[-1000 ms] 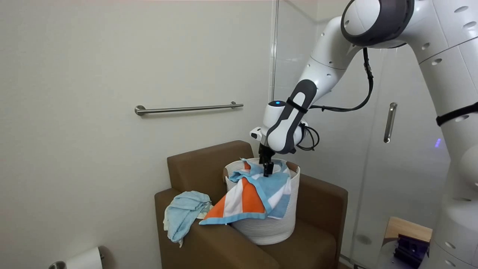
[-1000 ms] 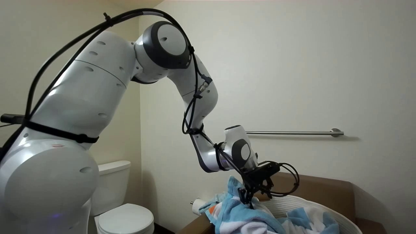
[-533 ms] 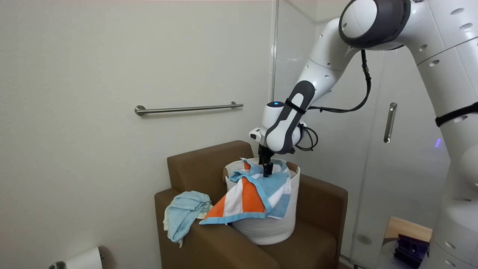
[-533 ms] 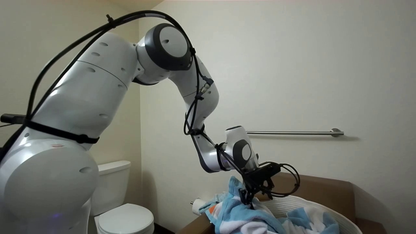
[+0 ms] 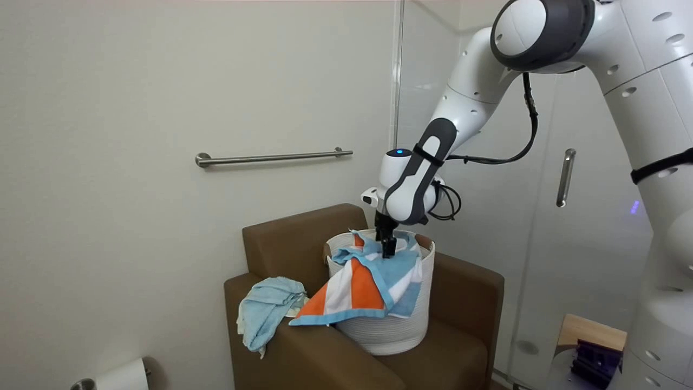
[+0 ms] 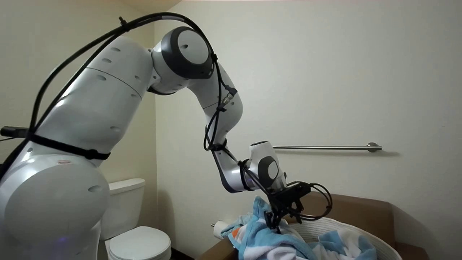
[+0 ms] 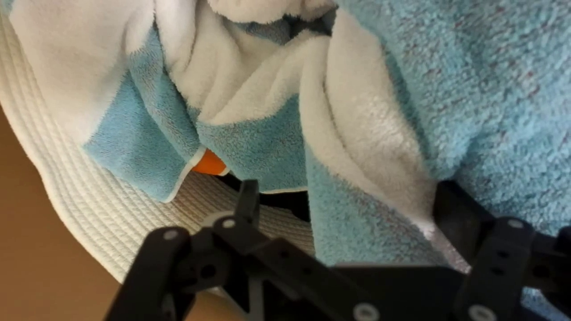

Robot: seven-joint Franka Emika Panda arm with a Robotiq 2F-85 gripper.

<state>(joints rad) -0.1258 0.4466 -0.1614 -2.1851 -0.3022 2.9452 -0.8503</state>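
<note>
The tool [image 7: 348, 203] is released, its fingers [image 7: 455, 218] spread wide over a striped towel [image 7: 379, 133]; one finger sits against blue terry, and a white and blue fold lies loose between the two. The towel is thick and looped, blue and white, with orange panels and a blue hem where a corner hangs outside. It is bunched in the mouth of a basket [image 5: 384, 336] and spills over the rim, toward one arm of a brown chair [image 5: 303, 238]. Whether all the fabric inside is one piece cannot be told. The basket, white, round and ribbed, stands upright on the smooth seat. A crumpled pale-blue cloth [image 5: 273, 303] drapes over the chair's arm. Beyond are a metal bar [image 5: 273, 158], a glass door [image 5: 574, 244], a white roll [image 5: 124, 376] and a glossy toilet [image 6: 139, 242].
</note>
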